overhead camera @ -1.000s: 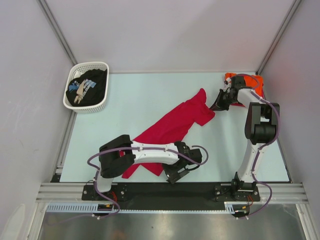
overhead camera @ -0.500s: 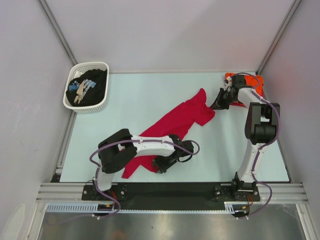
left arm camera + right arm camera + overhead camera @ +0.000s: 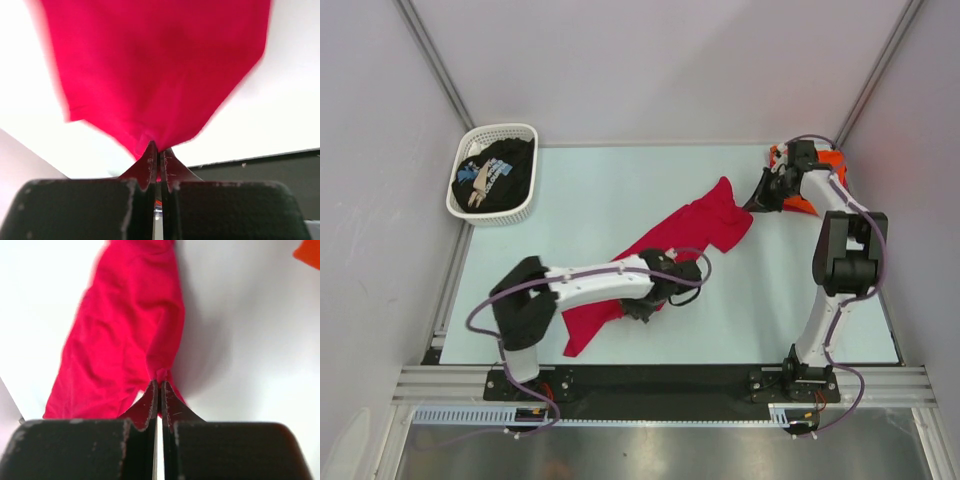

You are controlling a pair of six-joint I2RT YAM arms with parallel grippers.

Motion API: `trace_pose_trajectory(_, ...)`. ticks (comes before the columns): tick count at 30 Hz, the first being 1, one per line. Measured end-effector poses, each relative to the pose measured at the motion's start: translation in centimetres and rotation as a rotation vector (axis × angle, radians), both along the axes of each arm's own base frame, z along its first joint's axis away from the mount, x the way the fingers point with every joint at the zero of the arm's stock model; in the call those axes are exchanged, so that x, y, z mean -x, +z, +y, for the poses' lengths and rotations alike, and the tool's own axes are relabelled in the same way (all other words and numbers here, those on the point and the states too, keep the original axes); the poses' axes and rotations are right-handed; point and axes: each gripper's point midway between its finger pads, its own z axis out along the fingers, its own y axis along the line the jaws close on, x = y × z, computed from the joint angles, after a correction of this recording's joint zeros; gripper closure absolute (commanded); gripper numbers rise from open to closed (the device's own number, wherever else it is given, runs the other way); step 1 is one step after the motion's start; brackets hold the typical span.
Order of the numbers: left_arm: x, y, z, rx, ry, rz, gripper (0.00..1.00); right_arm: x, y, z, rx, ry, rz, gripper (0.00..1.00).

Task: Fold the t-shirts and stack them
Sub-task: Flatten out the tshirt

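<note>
Table, far-left corner: basket holds black tee.

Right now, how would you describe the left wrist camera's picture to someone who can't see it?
Two dark fingers, pressed together at the bottom, pinch the edge of a crimson t-shirt that fans out upward and fills most of the slightly blurred frame. Behind it lies the pale table, with a dark strip at lower right.

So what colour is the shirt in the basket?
The shirt is black with pale blue-white print; the top view shows it best.
</note>
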Motion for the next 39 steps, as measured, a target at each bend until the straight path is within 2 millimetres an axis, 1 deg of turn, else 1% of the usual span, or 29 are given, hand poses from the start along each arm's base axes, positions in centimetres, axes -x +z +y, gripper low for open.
trace_pose_trajectory(2, -1.9, 3.7, -0.2, 0.076, 0.064, -0.102, 1.00, 0.3, 2.4, -0.2, 0.014, -0.006, -0.043, 1.00)
trace_pose_trajectory(4, -4.1, 8.1, -0.3, 0.189, 0.141, -0.222, 1.00, 0.6, 6.2, -0.3, 0.030, -0.014, -0.117, 1.00)
trace_pose_trajectory(5, -5.0, 9.9, 0.0, 0.231, 0.176, -0.270, 1.00, 0.7, 8.6, -0.4, 0.039, -0.017, -0.163, 1.00)
trace_pose_trajectory(6, -6.4, 12.5, 0.6, 0.294, 0.234, -0.343, 1.00, 0.7, 11.2, -0.4, 0.049, -0.021, -0.219, 1.00)
trace_pose_trajectory(7, -7.4, 14.3, 1.4, 0.332, 0.277, -0.394, 1.00, 0.7, 13.9, -0.3, 0.057, -0.026, -0.281, 1.00)
trace_pose_trajectory(9, -9.7, 18.6, 4.1, 0.397, 0.388, -0.529, 1.00, 0.8, 19.5, -0.3, 0.072, -0.035, -0.414, 1.00)
trace_pose_trajectory(10, -10.7, 20.4, 5.5, 0.414, 0.439, -0.592, 1.00, 1.0, 22.3, -0.2, 0.077, -0.045, -0.479, 1.00)
trace_pose_trajectory(11, -11.4, 21.8, 6.6, 0.424, 0.475, -0.642, 1.00, 1.4, 24.5, -0.2, 0.081, -0.050, -0.529, 1.00)
trace_pose_trajectory(12, -12.2, 23.5, 7.8, 0.429, 0.511, -0.701, 1.00, 1.9, 27.0, -0.2, 0.088, -0.060, -0.582, 1.00)
trace_pose_trajectory(13, -12.8, 25.1, 8.7, 0.438, 0.537, -0.755, 1.00, 2.7, 30.0, -0.2, 0.095, -0.070, -0.651, 1.00)
trace_pose_trajectory(14, -13.3, 26.6, 9.4, 0.450, 0.555, -0.801, 1.00, 3.5, 32.4, -0.4, 0.103, -0.082, -0.708, 1.00)
trace_pose_trajectory(15, -13.5, 27.9, 10.0, 0.459, 0.567, -0.841, 1.00, 4.3, 34.2, -0.6, 0.110, -0.094, -0.750, 1.00)
trace_pose_trajectory(16, -13.6, 29.1, 10.6, 0.470, 0.575, -0.877, 1.00, 5.7, 36.3, -0.7, 0.122, -0.108, -0.800, 1.00)
trace_pose_trajectory(17, -13.4, 30.2, 11.1, 0.481, 0.579, -0.906, 1.00, 7.3, 37.8, -0.9, 0.133, -0.123, -0.834, 1.00)
trace_pose_trajectory(18, -13.0, 31.1, 11.8, 0.493, 0.584, -0.931, 1.00, 8.7, 38.8, -1.1, 0.140, -0.133, -0.855, 1.00)
trace_pose_trajectory(19, -12.4, 31.9, 12.5, 0.515, 0.590, -0.951, 1.00, 10.6, 39.9, -1.3, 0.153, -0.145, -0.886, 1.00)
trace_pose_trajectory(20, -11.6, 32.8, 13.4, 0.541, 0.595, -0.970, 1.00, 13.2, 41.0, -1.7, 0.171, -0.158, -0.913, 1.00)
trace_pose_trajectory(21, -10.8, 33.7, 14.2, 0.572, 0.600, -0.988, 1.00, 15.1, 41.7, -1.8, 0.181, -0.164, -0.932, 1.00)
trace_pose_trajectory(22, -9.8, 34.8, 15.1, 0.616, 0.609, -1.010, 1.00, 17.4, 42.4, -2.2, 0.198, -0.176, -0.956, 1.00)
trace_pose_trajectory(25, -5.8, 37.8, 18.6, 0.775, 0.623, -1.074, 1.00, 25.0, 44.6, -3.4, 0.246, -0.215, -1.043, 1.00)
trace_pose_trajectory(27, -3.0, 39.3, 20.8, 0.892, 0.615, -1.106, 1.00, 30.1, 46.1, -3.9, 0.261, -0.234, -1.116, 1.00)
trace_pose_trajectory(28, -1.8, 39.7, 21.6, 0.936, 0.605, -1.115, 1.00, 32.9, 46.8, -3.9, 0.257, -0.236, -1.160, 1.00)
trace_pose_trajectory(30, 1.2, 41.2, 23.6, 1.057, 0.571, -1.140, 1.00, 37.9, 48.2, -4.0, 0.241, -0.245, -1.255, 1.00)
trace_pose_trajectory(32, 3.4, 42.9, 24.7, 1.160, 0.526, -1.157, 1.00, 42.0, 49.2, -3.9, 0.219, -0.248, -1.348, 1.00)
trace_pose_trajectory(34, 4.9, 44.7, 25.3, 1.219, 0.488, -1.186, 1.00, 44.6, 49.5, -3.9, 0.206, -0.249, -1.401, 1.00)
trace_pose_trajectory(35, 5.6, 45.5, 25.5, 1.233, 0.467, -1.203, 1.00, 45.5, 49.4, -3.9, 0.202, -0.248, -1.413, 1.00)
trace_pose_trajectory(36, 5.9, 46.1, 25.7, 1.233, 0.456, -1.220, 1.00, 45.9, 49.2, -3.9, 0.199, -0.246, -1.415, 1.00)
trace_pose_trajectory(38, 6.1, 47.3, 25.9, 1.220, 0.449, -1.261, 1.00, 45.4, 48.3, -3.8, 0.204, -0.238, -1.380, 1.00)
trace_pose_trajectory(39, 5.8, 47.5, 25.9, 1.204, 0.452, -1.278, 1.00, 44.4, 47.6, -3.8, 0.209, -0.233, -1.345, 1.00)
